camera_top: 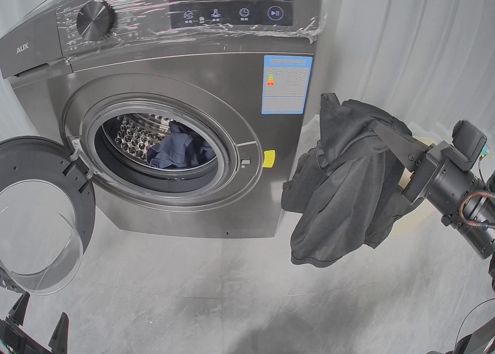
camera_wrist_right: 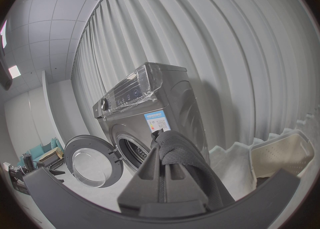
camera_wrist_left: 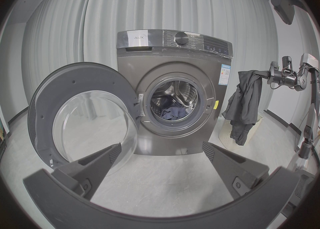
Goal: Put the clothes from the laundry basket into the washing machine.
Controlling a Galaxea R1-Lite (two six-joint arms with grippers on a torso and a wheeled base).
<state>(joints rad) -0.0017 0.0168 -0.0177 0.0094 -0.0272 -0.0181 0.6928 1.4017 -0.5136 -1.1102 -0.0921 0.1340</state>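
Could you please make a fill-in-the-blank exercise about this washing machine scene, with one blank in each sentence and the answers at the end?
1. The door of the washing machine stands ____.
2. The blue garment lies inside the ____.
3. The black garment hangs from the ____.
4. The left gripper is open and holds ____.

Missing words: open; drum; right gripper; nothing.

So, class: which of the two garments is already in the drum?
The blue garment, lying inside the washer; the black garment hangs from the right gripper beside it.
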